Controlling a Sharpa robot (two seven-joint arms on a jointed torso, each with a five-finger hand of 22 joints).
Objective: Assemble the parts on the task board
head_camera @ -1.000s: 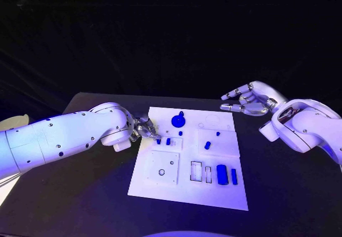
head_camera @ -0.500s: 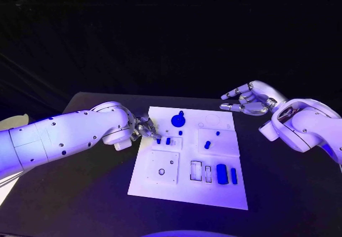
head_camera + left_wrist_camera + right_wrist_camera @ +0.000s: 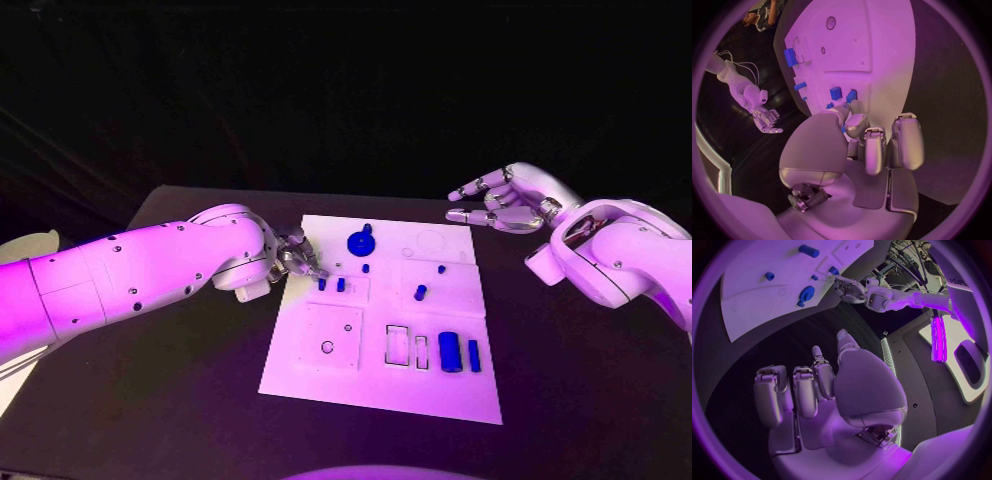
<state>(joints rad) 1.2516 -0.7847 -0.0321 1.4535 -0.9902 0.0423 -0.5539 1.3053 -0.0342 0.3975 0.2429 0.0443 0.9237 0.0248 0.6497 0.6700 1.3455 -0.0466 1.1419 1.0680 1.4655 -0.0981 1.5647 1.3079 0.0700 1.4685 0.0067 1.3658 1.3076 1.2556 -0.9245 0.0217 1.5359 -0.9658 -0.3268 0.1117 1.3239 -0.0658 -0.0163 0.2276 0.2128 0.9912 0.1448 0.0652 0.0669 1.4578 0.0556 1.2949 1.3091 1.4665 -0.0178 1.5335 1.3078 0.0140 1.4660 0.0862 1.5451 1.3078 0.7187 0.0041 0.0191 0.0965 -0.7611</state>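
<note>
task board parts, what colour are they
Blue. The parts stand out against the white task board; the head view shows it best.

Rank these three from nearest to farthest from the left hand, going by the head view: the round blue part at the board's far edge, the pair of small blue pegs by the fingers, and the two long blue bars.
From the left hand:
1. Pair of small blue pegs, just beside the fingertips.
2. Round blue part, toward the task board's far edge.
3. Two long blue bars, near the board's right side, closer to the robot.
</note>
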